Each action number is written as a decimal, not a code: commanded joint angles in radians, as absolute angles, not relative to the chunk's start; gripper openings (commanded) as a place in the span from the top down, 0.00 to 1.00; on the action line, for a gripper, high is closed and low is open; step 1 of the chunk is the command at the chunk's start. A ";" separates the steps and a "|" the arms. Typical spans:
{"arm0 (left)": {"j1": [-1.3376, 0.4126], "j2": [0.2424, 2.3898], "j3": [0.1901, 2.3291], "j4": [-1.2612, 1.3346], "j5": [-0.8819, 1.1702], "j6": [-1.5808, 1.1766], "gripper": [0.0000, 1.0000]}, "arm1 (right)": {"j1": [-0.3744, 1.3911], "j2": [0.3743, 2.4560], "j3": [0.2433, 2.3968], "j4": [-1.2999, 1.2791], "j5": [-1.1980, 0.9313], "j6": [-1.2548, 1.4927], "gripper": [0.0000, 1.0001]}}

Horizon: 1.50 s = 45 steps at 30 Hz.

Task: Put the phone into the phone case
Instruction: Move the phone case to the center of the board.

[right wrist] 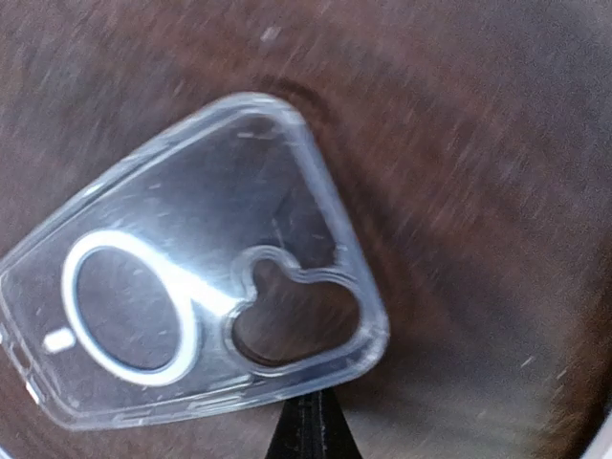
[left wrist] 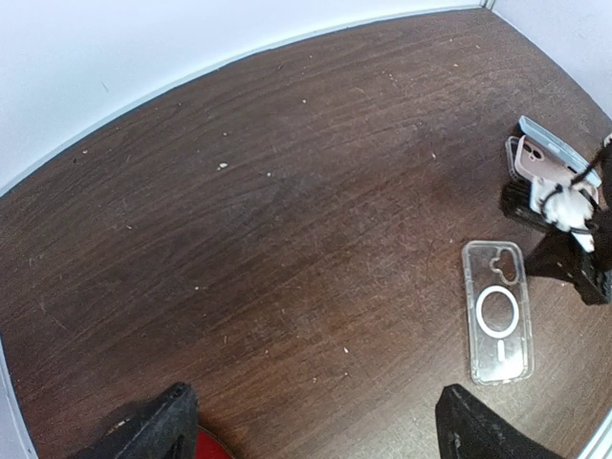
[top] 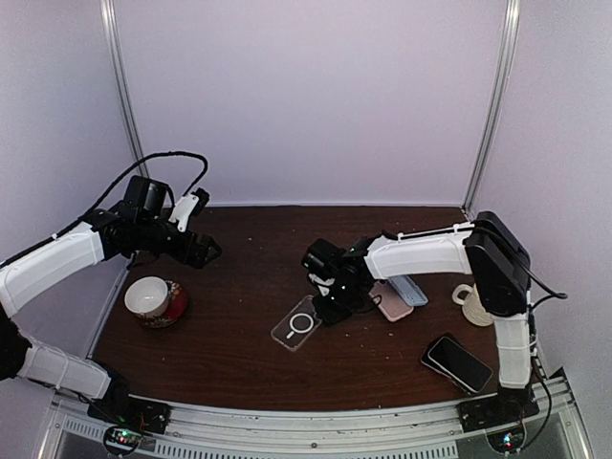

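Cropping phone case [right wrist: 191, 268] end, R-wrist

**Smear, Crops and Cover**

The right wrist view is motion-smeared. The clear phone case [right wrist: 191, 277] runs off its left edge, and the right fingers [right wrist: 308, 430] show only as one dark tip at the case's rim; contact cannot be told. The left fingers [left wrist: 163, 426] and red saucer [left wrist: 212, 449] are cropped at the bottom. The right arm [top: 421, 253] covers part of the pink item [top: 390, 304].

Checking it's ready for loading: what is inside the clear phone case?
Nothing; bare table shows through the clear case. The shut right gripper hides part of its edge.
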State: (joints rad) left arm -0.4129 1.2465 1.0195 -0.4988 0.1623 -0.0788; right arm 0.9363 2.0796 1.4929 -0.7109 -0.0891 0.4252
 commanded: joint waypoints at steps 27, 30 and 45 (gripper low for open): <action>-0.409 1.254 1.023 -0.481 0.163 -0.074 0.10 | 1.026 2.210 1.701 -0.791 0.139 0.627 0.62; -0.408 1.256 1.025 -0.480 0.171 -0.075 0.10 | 1.021 2.185 1.646 -0.762 0.132 0.624 0.65; -0.408 1.250 1.025 -0.486 0.163 -0.075 0.10 | 0.996 2.186 1.629 -0.823 0.048 0.594 0.93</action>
State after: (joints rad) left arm -0.4129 1.2514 1.0195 -0.4988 0.1612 -0.0738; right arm 1.0088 2.1971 1.6699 -0.7364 0.0559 0.6044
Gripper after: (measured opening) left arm 0.904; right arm 0.074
